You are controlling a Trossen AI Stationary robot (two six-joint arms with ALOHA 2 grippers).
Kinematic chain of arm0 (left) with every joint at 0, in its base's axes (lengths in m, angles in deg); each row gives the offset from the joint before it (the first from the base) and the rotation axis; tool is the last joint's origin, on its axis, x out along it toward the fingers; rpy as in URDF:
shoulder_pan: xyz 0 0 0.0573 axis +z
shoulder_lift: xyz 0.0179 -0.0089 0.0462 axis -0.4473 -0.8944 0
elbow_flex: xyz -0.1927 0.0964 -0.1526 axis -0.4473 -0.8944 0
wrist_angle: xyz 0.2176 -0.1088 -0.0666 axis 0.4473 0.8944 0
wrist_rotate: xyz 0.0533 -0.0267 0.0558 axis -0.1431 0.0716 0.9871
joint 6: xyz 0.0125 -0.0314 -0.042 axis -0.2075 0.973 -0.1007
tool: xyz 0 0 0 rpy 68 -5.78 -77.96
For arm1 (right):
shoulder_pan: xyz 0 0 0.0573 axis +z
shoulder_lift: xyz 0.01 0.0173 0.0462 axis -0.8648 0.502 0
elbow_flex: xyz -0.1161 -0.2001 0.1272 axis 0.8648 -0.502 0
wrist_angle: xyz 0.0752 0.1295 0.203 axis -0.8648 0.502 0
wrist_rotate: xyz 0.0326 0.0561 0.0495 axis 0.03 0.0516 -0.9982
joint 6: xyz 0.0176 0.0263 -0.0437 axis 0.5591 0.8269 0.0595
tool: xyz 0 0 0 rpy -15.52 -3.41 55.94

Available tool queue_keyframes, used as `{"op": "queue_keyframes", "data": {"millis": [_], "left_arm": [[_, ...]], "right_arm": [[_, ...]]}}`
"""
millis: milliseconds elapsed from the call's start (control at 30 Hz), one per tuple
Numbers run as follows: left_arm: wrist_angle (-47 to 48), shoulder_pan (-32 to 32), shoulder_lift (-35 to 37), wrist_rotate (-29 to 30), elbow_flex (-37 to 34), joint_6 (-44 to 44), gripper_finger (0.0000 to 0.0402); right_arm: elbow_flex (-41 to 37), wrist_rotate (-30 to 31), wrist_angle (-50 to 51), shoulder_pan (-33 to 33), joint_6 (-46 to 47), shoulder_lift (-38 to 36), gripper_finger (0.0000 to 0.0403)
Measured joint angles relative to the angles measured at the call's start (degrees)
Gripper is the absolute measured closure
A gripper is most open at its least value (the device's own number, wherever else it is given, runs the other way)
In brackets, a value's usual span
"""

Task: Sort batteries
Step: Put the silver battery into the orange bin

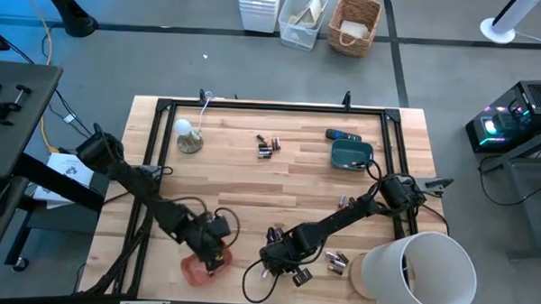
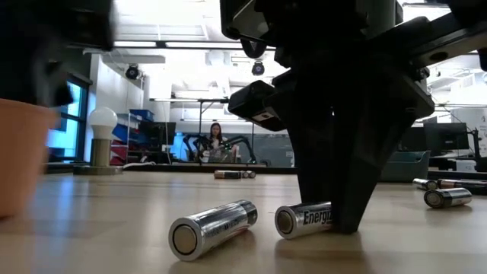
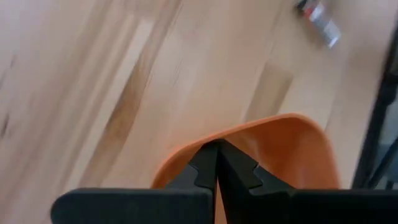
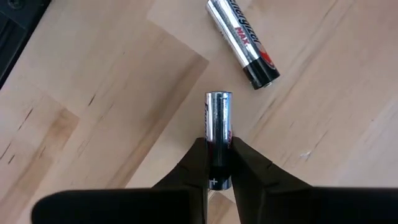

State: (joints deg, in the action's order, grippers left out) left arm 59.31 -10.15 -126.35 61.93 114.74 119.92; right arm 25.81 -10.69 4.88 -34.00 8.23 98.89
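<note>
Right gripper (image 4: pixel 219 163) clamped on battery (image 4: pixel 218 127), second battery (image 4: pixel 241 38) lying beyond fingertips. Left gripper (image 3: pixel 216 163) fully closed on rim of orange bowl (image 3: pixel 292 155).

Near the counter's (image 1: pixel 278 184) front edge, a battery (image 4: pixel 218 134) is held in the right gripper (image 1: pixel 276 258), with another battery (image 4: pixel 242 40) lying just beside it. To their left, the left gripper (image 1: pixel 211 249) is holding a bowl (image 1: pixel 194 270). More batteries (image 1: pixel 268 146) are scattered toward the back.
</note>
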Motion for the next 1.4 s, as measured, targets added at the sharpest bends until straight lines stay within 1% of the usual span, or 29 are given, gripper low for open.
{"op": "queue_keyframes", "data": {"millis": [67,167,233,300,367,500,600,667,800,933,1100,1267,1300,1333,1400], "left_arm": [[-2.6,1.5,0.0,-1.3,0.0,-2.1,0.0401],[-4.8,2.2,0.8,-6.3,0.0,-2.2,0.0401],[-5.9,0.6,2.8,-8.5,0.0,-1.6,0.0401],[-5.7,-2.6,5.1,-9.0,0.0,1.6,0.0401],[-4.7,-6.8,6.2,-8.2,0.0,6.3,0.0401],[-3.0,-15.9,4.8,-3.6,0.0,18.0,0.0401],[-3.0,-19.1,3.4,0.1,0.0,22.9,0.0401],[-2.6,-19.5,2.5,1.1,0.0,24.6,0.0401],[0.2,-19.7,1.7,0.5,0.0,24.8,0.0401],[6.4,-19.2,2.0,-0.3,0.0,24.9,0.0401],[13.7,-18.7,2.0,-3.0,0.0,23.9,0.0401],[25.1,-17.2,2.3,-3.2,0.0,22.3,0.0401],[26.2,-16.7,2.6,-3.2,-0.1,22.3,0.0401],[26.3,-16.3,3.0,-3.0,-0.1,22.2,0.0401],[23.2,-15.6,4.3,-2.7,0.0,20.9,0.0401]], "right_arm": [[0.0,0.0,0.4,0.0,0.0,-0.3,0.0367],[-0.1,0.5,1.2,0.0,-0.2,-1.0,0.0367],[-0.2,1.4,1.8,-0.2,-0.3,-1.4,0.0367],[-0.3,2.6,2.0,-0.4,-0.4,-1.9,0.0367],[-0.3,2.5,1.6,-0.8,-0.4,-2.1,0.0367],[-0.3,2.3,1.2,-2.1,-2.4,-2.1,0.0367],[-0.2,2.2,0.4,-3.5,-3.4,-2.1,0.0367],[-0.2,2.1,0.4,-4.7,-3.5,-2.1,0.0367],[-0.2,1.9,0.1,-6.6,-3.6,-2.3,0.0367],[-0.1,1.6,-0.1,-7.4,-2.8,-2.3,0.0367],[-0.1,1.5,-0.6,-7.2,-2.2,-2.4,0.0367],[0.0,0.5,-1.3,-6.0,-2.8,-2.4,0.0367],[0.0,0.4,-1.5,-5.8,-3.1,-2.4,0.0367],[0.0,0.4,-1.7,-5.7,-3.4,-2.4,0.0367],[0.0,0.3,-2.0,-5.7,-3.5,-2.6,0.0367]]}}
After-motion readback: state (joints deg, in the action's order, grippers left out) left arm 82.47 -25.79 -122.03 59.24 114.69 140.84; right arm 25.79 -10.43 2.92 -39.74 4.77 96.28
